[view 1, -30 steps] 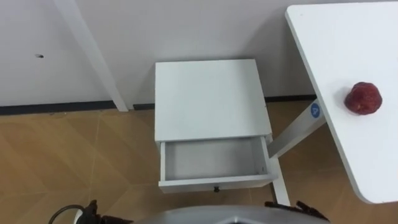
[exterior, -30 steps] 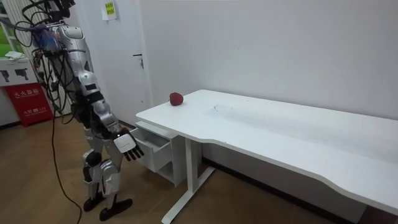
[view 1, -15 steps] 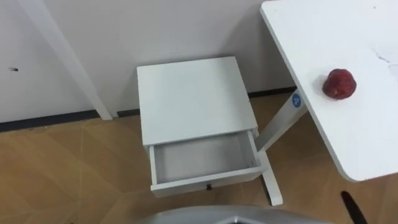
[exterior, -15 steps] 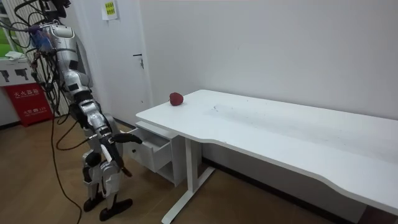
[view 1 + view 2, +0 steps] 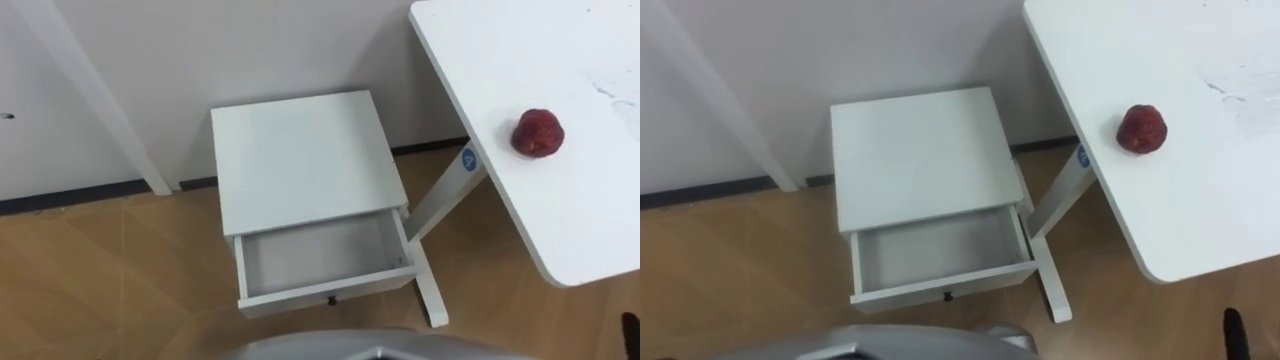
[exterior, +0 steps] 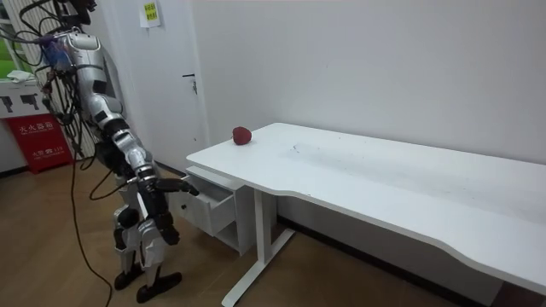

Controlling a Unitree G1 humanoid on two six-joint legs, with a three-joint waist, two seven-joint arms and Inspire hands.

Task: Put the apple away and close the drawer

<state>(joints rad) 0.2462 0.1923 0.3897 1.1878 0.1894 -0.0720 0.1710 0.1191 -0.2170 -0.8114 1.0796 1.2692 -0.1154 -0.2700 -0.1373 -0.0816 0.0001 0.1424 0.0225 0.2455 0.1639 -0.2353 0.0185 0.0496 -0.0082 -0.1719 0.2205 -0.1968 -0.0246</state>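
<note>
The robot stands on the wood floor [image 5: 110, 270] directly in front of a small white cabinet [image 5: 305, 160], with the table [image 5: 585, 215] on its right side. In the room view, the right hand [image 6: 173, 185] is held forward at drawer height, well out to the robot's right of the drawer and not touching it. Its fingers appear straight and hold nothing, although the hand is small and dark at that range. The drawer [image 5: 325, 292] is pulled out toward the robot, and a small dark knob [image 5: 331, 299] sits at the centre of its front panel. The flat cabinet top lies beyond the drawer, and its rear edge is against the wall. The angled white table leg [image 5: 440, 200] stands just beside the cabinet. The apple [image 5: 538, 132] rests on the tabletop near the left edge, well apart from the drawer and from the hand.
</note>
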